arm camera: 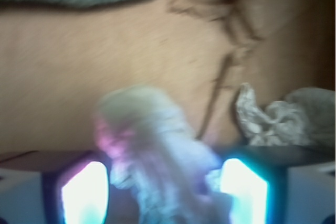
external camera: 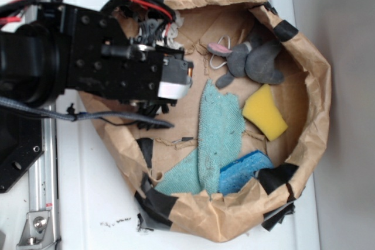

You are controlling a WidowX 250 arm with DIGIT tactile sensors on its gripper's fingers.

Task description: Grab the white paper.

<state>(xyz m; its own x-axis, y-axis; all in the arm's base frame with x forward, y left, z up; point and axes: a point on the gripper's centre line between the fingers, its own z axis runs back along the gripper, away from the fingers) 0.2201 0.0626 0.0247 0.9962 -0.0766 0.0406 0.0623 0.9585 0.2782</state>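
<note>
From where I stand, the pincer [arm camera: 163, 192] seems clenched on the white paper [arm camera: 157, 150], a wad caught between its fingers low in the brown paper bag [external camera: 310, 74], though the wrist view is blurred. Best lift straight up, slowly, keeping the squeeze firm.

Pincer [arm camera: 165, 192] (arm low) clamped on paper [arm camera: 157, 156]
</note>
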